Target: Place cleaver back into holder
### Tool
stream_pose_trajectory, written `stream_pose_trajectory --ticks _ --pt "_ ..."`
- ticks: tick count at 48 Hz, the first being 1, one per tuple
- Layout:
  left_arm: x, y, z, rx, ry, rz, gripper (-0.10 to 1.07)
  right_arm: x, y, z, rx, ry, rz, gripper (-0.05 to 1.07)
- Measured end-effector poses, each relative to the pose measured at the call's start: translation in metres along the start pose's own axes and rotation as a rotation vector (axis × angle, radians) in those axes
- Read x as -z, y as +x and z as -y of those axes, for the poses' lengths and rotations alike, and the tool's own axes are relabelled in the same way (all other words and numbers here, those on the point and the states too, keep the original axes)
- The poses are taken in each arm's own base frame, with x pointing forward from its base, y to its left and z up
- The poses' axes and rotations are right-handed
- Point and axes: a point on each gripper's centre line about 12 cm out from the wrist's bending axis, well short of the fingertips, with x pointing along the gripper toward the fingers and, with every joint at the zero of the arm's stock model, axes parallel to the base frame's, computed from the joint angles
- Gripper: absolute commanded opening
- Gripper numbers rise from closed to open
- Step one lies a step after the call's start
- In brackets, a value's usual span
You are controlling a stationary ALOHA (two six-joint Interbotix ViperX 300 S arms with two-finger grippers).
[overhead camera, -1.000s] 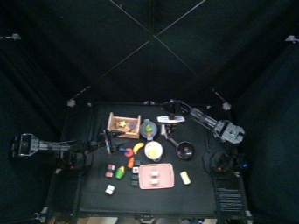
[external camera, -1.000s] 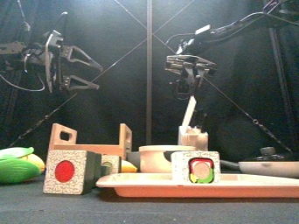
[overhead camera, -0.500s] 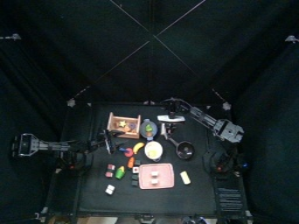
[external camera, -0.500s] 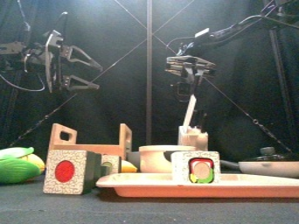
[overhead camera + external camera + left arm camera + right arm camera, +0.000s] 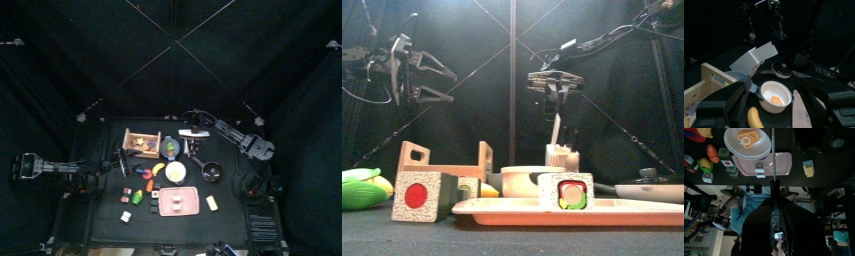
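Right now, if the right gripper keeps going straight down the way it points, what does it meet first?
Probably the pale holder block: the right gripper holds the whitish-grey flat cleaver above it, blade tip lowest. Depth unclear.

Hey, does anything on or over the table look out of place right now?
Only the cleaver: it is not in its holder but hangs blade-down above it, gripped by the right tool. The left tool waits open at the side. Nothing looks spilled or broken.

text: none legible | labels: none | numbers: none
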Motion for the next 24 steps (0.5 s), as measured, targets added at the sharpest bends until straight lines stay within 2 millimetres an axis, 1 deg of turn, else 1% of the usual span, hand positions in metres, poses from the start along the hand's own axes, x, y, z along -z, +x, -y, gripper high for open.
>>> stream_pose_trajectory --ticks 9,18,24 --pt "-0.0006 -0.0032 -0.0007 -0.001 -0.006 0.006 0.98 -0.004 0.0 -0.004 0.004 0.015 0.0 0.45" --pt "-0.0003 -0.0036 -0.001 -0.002 -0.007 0.005 0.98 -0.0063 -0.0007 -0.0031 0.015 0.016 0.02 0.57" --pt "-0.0009 -0.0038 -0.0009 -0.002 -0.007 0.008 0.98 -0.0066 -0.0007 -0.0029 0.016 0.012 0.022 0.63"
